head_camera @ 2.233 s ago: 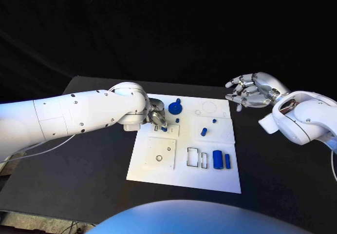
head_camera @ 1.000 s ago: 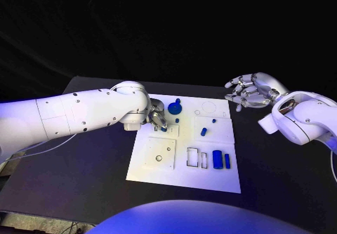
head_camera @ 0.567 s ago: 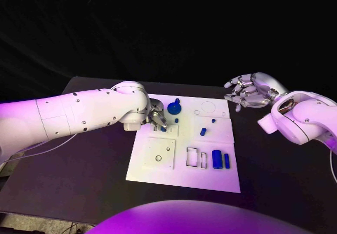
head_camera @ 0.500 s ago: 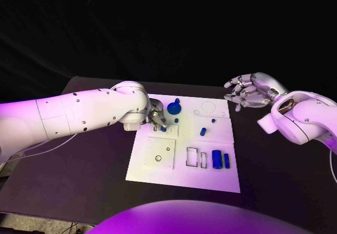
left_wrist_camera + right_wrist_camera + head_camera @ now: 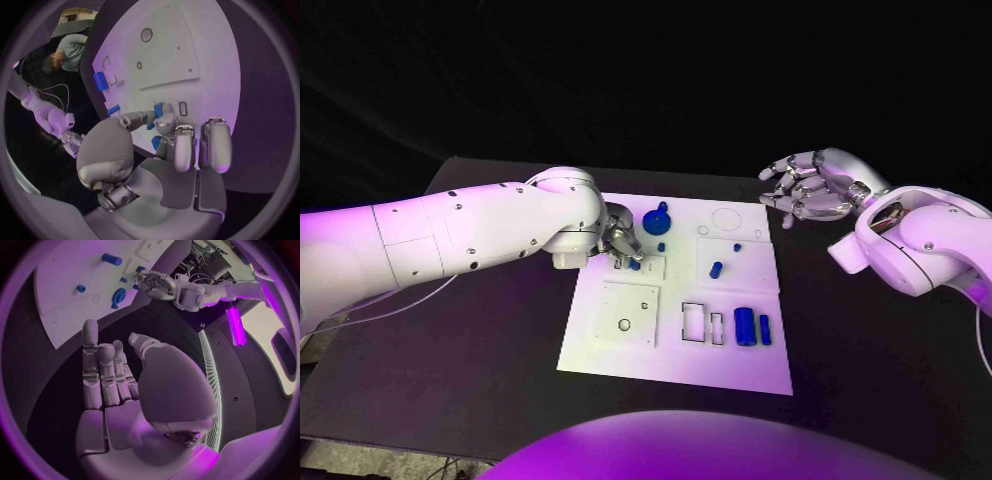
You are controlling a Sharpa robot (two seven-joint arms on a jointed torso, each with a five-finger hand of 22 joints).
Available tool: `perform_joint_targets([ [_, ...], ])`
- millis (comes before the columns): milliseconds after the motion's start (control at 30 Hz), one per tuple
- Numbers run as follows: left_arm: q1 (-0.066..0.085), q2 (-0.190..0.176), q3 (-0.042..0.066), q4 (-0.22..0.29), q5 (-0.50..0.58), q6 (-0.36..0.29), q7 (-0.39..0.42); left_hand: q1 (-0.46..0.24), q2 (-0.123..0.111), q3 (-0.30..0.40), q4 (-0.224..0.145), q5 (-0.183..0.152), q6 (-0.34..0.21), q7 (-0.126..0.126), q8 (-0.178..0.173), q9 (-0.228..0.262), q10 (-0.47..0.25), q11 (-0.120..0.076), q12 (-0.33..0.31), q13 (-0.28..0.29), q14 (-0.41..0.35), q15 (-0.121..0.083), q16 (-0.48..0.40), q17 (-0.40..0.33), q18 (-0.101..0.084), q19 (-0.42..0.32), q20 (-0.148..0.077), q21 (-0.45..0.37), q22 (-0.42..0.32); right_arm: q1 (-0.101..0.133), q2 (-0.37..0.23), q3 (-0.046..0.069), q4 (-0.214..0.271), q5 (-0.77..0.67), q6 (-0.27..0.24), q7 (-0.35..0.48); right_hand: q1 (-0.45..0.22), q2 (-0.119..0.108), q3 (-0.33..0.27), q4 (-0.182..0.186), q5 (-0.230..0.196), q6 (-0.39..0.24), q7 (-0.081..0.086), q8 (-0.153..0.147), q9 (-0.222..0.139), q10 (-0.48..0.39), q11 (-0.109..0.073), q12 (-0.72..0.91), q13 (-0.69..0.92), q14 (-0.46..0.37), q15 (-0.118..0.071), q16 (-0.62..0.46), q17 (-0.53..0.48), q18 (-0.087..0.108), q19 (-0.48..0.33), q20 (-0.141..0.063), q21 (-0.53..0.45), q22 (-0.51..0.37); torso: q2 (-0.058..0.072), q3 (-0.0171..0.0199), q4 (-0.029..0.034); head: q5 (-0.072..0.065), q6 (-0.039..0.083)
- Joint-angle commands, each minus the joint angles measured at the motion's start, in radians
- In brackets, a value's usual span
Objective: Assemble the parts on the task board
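The white rectangular task board (image 5: 678,345) lies flat in the middle of the black desk (image 5: 473,350). At its far left corner the left robot hand (image 5: 622,240) hovers with its fingertips (image 5: 164,111) nearly closed above a small blue peg (image 5: 635,264), which sits at a small rectangular recess; the fingers hide most of the peg, so whether it is seated in the recess cannot be told. Just beyond it on the board stands a round blue knob-shaped part (image 5: 658,221), with a tiny blue stud (image 5: 661,246) beside it. Nearer the board's middle lie a short blue cylinder (image 5: 715,268) and another tiny blue piece (image 5: 737,245). Toward the near right edge, a wide blue block (image 5: 744,326) and a thin blue bar (image 5: 764,326) lie side by side next to two outlined rectangular slots (image 5: 692,320). The right robot hand (image 5: 805,190) hovers off the board's far right corner above the desk, fingers loosely curled and apart, holding nothing.
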Motion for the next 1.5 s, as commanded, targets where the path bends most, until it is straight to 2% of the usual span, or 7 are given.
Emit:
perform_joint_targets([
  [33, -0.002, 0.003, -0.001, 0.001, 0.016, 0.013, -0.003, -0.014, 0.0, -0.009, 0.005, -0.004, 0.002, 0.0, -0.006, -0.001, 0.0, 0.004, -0.006, -0.001, 0.098, -0.006, 0.004, 0.239, -0.019, 0.004, -0.005, -0.003, 0.0, -0.001, -0.001, 0.0, 0.003, -0.004, 0.009, 0.005, -0.01, 0.003, 0.005, 0.001, 0.005, -0.007, 0.037, 0.005, -0.001, -0.003, 0.0, 0.006, -0.001, -0.005, 0.0, -0.005, -0.001, 0.012, 0.008, 0.0, -0.004, -0.001, -0.001, 0.0, -0.0006, 0.001, 0.0],
  [300, -0.002, 0.003, -0.001, -0.001, 0.019, 0.015, -0.006, -0.044, -0.006, -0.048, 0.045, -0.003, 0.008, 0.001, -0.016, -0.003, -0.001, 0.005, -0.005, 0.001, 0.098, -0.004, 0.004, 0.239, -0.019, 0.005, -0.004, -0.003, 0.002, -0.001, -0.002, 0.0, 0.004, -0.008, 0.008, 0.005, -0.01, 0.003, 0.005, 0.0, 0.005, -0.008, 0.037, 0.005, -0.002, -0.004, 0.0, 0.006, -0.002, -0.006, 0.0, -0.005, -0.002, 0.012, 0.008, 0.0, -0.005, -0.002, -0.001, 0.0, 0.0001, -0.001, 0.0],
  [633, -0.002, 0.002, -0.001, -0.002, 0.021, 0.012, -0.008, -0.058, -0.004, -0.063, 0.068, -0.002, 0.01, 0.002, -0.022, -0.004, -0.002, 0.006, -0.004, 0.001, 0.098, -0.004, 0.004, 0.239, -0.019, 0.005, -0.003, -0.004, 0.002, -0.001, -0.001, 0.0, 0.003, -0.009, 0.009, 0.005, -0.009, 0.003, 0.005, 0.0, 0.005, -0.008, 0.037, 0.005, -0.002, -0.004, 0.0, 0.006, -0.002, -0.006, 0.0, -0.005, -0.002, 0.012, 0.008, 0.0, -0.005, -0.002, -0.001, 0.0, 0.0002, -0.001, 0.0],
  [933, -0.002, 0.002, -0.001, -0.005, 0.023, 0.01, -0.011, -0.08, -0.012, -0.104, 0.106, -0.005, 0.015, 0.003, -0.028, -0.005, -0.003, 0.008, -0.003, 0.002, 0.098, -0.002, 0.004, 0.239, -0.019, 0.006, -0.002, -0.004, 0.003, -0.001, -0.001, 0.0, 0.003, -0.01, 0.005, 0.011, -0.002, 0.003, 0.009, -0.007, 0.006, -0.009, 0.037, 0.006, -0.002, -0.005, 0.0, 0.008, -0.005, -0.007, 0.0, -0.004, -0.001, 0.012, 0.009, -0.001, -0.007, -0.004, -0.001, -0.0003, 0.0, -0.001, 0.0],
  [1133, -0.002, 0.001, -0.001, -0.005, 0.024, 0.011, -0.012, -0.083, -0.018, -0.129, 0.12, -0.005, 0.017, 0.003, -0.03, -0.003, -0.003, 0.008, -0.002, 0.003, 0.098, -0.002, 0.005, 0.24, -0.019, 0.006, -0.002, -0.004, 0.003, -0.001, -0.001, 0.0, 0.002, -0.012, 0.002, 0.015, -0.002, 0.003, 0.009, -0.007, 0.006, -0.009, 0.037, 0.006, -0.002, -0.005, 0.0, 0.008, -0.005, -0.007, 0.0, -0.004, -0.001, 0.012, 0.009, -0.001, -0.007, -0.004, -0.001, -0.0005, 0.0002, -0.002, 0.0],
  [1333, -0.002, -0.003, -0.001, -0.002, 0.024, 0.004, -0.012, -0.076, -0.021, -0.192, 0.151, -0.006, 0.02, 0.002, -0.032, 0.0, -0.004, 0.007, -0.001, 0.004, 0.098, -0.003, 0.005, 0.24, -0.019, 0.005, -0.003, -0.006, 0.003, -0.001, -0.001, 0.0, 0.001, -0.012, 0.0, 0.016, 0.0, 0.003, 0.01, -0.009, 0.006, -0.01, 0.037, 0.007, -0.002, -0.005, 0.0, 0.009, -0.007, -0.006, -0.001, -0.004, -0.001, 0.012, 0.01, -0.001, -0.008, -0.004, -0.001, -0.0012, -0.0002, 0.001, 0.0],
  [1500, -0.002, -0.013, 0.003, 0.008, 0.025, -0.008, -0.011, -0.065, -0.021, -0.211, 0.156, -0.005, 0.018, 0.002, -0.032, 0.002, -0.006, 0.007, -0.003, 0.001, 0.098, -0.003, 0.004, 0.238, -0.018, 0.005, -0.004, -0.007, 0.0, -0.003, 0.0, 0.0, -0.001, -0.012, 0.0, 0.017, 0.0, 0.003, 0.01, -0.009, 0.006, -0.01, 0.037, 0.007, -0.002, -0.005, 0.0, 0.009, -0.007, -0.006, -0.001, -0.004, -0.001, 0.012, 0.01, -0.001, -0.008, -0.004, -0.002, -0.0021, -0.0003, 0.0, 0.0],
])
